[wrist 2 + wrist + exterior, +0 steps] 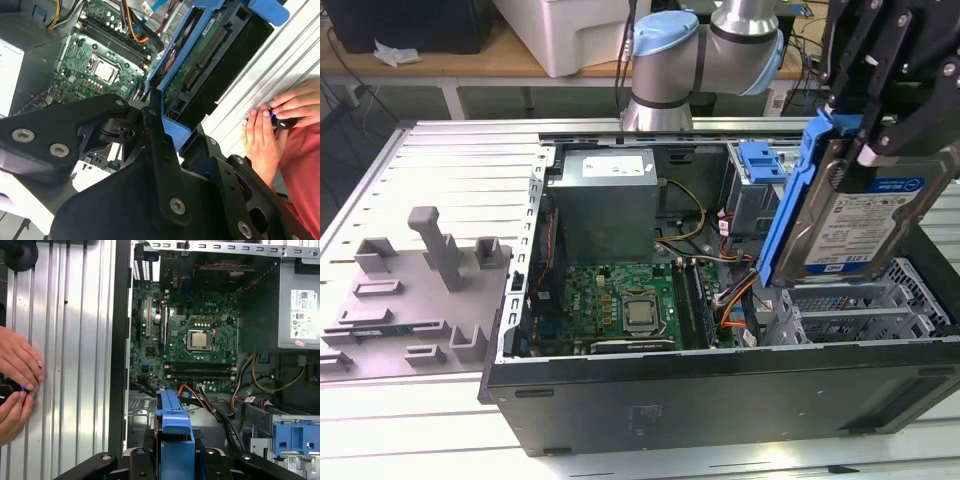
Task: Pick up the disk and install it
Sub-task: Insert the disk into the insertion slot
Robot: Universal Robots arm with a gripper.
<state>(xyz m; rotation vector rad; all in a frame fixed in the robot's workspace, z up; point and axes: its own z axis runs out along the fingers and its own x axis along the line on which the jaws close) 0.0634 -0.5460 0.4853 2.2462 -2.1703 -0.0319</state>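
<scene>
Off the open black computer tower case (pixel 720 405), on the exterior view's left, a cluster of grey plastic fixture blocks (pixel 430 280) stood on the ribbed silver metal table (pixel 460 170), apart from the case wall. The case itself lay on its side. Inside it, the grey metal box of the power supply (pixel 605 205) sat against the far wall, and the green motherboard (pixel 620 300) with its square silver processor socket (pixel 640 313) lay nearer the exterior camera. Behind the case rose the silver-and-pale-blue robot arm (pixel 705 45). A spare blue plastic bracket (pixel 762 160) sat in the case's far bay.

Above the perforated silver drive cage (pixel 860 310), at the case's end on the exterior view's right, hung the disk (pixel 865 225) (pixel 200 60) (pixel 175 425) — a flat silver metal hard drive with a white-and-blue label, framed by a blue plastic carrier bracket — tilted, with one long edge down. The black gripper (pixel 865 140) was clamped on its upper part.

In both wrist views a person's hands (pixel 20 362) (pixel 260 142) rested on the table just outside the case, fingers around a small dark object (pixel 282 121).
</scene>
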